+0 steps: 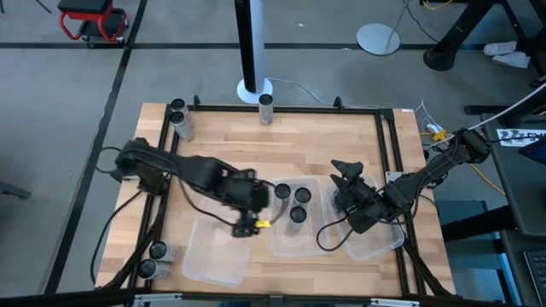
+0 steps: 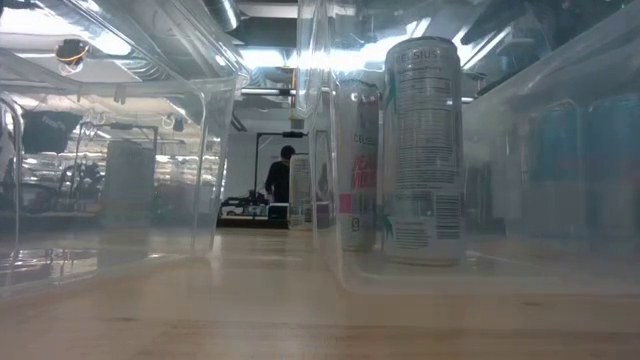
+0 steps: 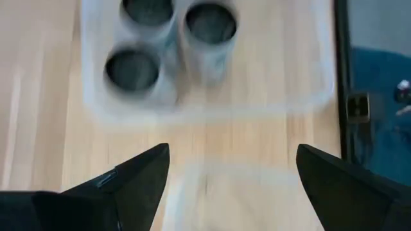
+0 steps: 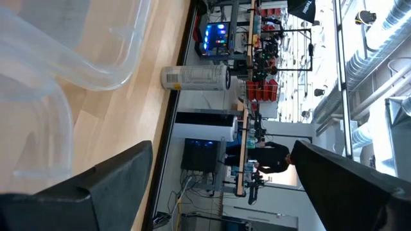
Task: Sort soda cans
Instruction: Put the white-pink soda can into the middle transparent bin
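Both my claws are nearest to their own cameras. The left gripper (image 3: 232,154) hangs with fingers apart and nothing between them, over the near part of the table (image 1: 222,141), just left of the middle bin (image 1: 299,240). I judge it stands open because a can was set down there. The right gripper (image 4: 223,147) waits, also spread and empty, above the right bin (image 1: 381,244). The left bin (image 1: 213,253) holds nothing that I can see.

Three dark-topped soda cans (image 1: 301,196) stand upright together in the middle bin, so this bin seems to collect that kind. The unsorted cans wait at the edges: two in the far left corner (image 1: 179,119), one at the far edge (image 1: 266,107), two in the near left corner (image 1: 153,256).
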`<state>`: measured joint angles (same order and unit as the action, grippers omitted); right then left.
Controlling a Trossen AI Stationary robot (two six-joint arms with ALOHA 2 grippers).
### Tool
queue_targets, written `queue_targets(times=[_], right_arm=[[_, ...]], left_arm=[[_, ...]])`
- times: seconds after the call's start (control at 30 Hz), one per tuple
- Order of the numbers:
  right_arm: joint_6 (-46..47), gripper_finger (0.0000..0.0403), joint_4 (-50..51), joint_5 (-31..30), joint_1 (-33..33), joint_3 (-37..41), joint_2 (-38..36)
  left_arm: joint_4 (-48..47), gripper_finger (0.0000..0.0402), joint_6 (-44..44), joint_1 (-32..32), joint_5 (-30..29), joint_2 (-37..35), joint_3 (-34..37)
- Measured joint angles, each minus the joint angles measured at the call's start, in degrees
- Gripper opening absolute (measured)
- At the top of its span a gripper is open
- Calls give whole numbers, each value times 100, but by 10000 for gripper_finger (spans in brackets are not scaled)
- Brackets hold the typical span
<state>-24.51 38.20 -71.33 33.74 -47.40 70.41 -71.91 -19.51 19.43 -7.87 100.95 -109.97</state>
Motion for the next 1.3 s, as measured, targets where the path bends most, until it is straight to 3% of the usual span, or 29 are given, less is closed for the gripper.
queue_targets(times=[0.27,0.73,0.9,1.3], right_arm=[[2,372,-42,0,0,0,0],[0,372,-41,-2,0,5,0],[9,372,-300,-77,2,350,-6],[-420,372,-592,-369,2,422,-2]], left_arm=[[-1836,327,-2095,692,-249,-593,1],[-1808,327,-4319,1906,-364,-732,4],[-1791,327,-5096,2316,-513,-730,49],[-1813,327,-6457,2899,17,-717,1397]])
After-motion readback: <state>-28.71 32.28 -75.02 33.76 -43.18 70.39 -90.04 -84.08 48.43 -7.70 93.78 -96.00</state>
